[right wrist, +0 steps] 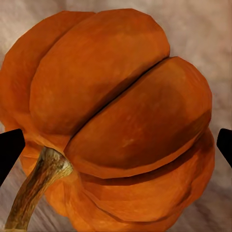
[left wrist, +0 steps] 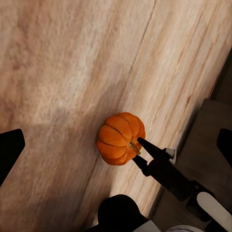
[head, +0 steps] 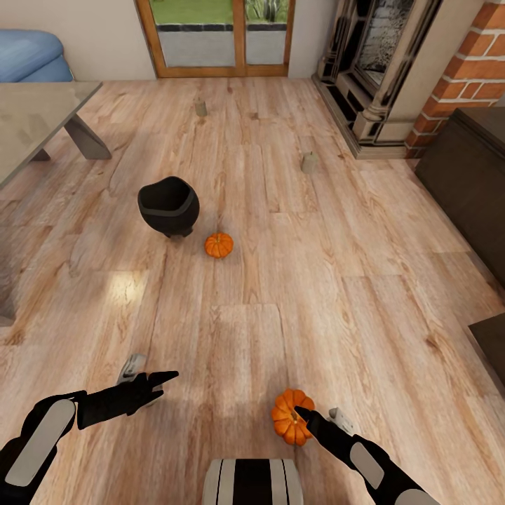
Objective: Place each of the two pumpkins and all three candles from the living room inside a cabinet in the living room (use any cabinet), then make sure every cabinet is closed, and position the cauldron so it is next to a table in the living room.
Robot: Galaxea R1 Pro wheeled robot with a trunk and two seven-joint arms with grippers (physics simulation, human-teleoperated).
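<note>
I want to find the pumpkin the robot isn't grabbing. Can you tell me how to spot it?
Find the big black cauldron standing on the wooden floor, to the right of the grey table. The pumpkin sits on the floor just beside it. Unlike the other pumpkin, which is right at the right gripper, this one has no arm near it.

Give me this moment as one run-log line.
right pincer: open, at near pumpkin, not closed | left pincer: open, empty | second pumpkin: on floor beside cauldron | two candles: on floor
</note>
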